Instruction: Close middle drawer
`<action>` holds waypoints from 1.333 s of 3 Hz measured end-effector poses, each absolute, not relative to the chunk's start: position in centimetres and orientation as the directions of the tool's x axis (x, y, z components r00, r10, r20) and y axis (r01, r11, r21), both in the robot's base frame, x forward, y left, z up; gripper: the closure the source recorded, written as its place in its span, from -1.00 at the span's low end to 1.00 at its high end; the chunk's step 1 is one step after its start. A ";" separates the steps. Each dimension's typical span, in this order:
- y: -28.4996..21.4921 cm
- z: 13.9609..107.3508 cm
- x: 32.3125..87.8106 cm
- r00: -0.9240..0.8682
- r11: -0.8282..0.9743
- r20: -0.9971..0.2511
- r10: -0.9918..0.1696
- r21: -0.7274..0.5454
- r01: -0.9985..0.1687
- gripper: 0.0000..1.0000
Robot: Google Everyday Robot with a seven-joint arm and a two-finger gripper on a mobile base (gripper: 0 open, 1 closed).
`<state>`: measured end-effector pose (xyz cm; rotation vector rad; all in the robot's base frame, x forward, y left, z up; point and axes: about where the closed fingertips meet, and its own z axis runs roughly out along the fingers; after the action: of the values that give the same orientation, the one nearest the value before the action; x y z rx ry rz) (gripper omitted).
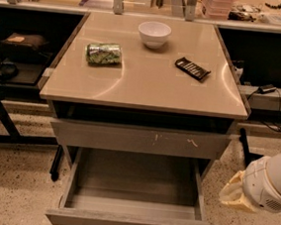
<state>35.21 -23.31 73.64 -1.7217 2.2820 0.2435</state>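
Note:
The middle drawer is a plain grey handle-less drawer, pulled far out toward me below the table top. Its long shallow box is empty inside. Above it, the wider grey drawer front with pale scratch marks is pushed in. My gripper is at the lower right, to the right of the open drawer's right side wall and apart from it. Only its cream-coloured end and the white arm casing show.
On the beige table top lie a white bowl, a green can and a black flat device. Dark shelving and table legs stand at the left, and cables at the right. The floor is speckled.

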 end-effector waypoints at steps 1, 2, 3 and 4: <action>-23.3 72.0 35.1 -0.284 0.296 -0.342 -0.896 0.018 -0.955 1.00; -23.3 65.9 33.9 -0.394 0.370 -0.363 -0.844 0.137 -0.919 1.00; -22.7 56.7 32.8 -0.494 0.441 -0.427 -0.757 0.224 -0.869 1.00; -22.3 51.4 34.2 -0.484 0.469 -0.543 -0.687 0.177 -0.865 1.00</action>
<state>34.17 -22.33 51.39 -1.3004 2.3245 0.6140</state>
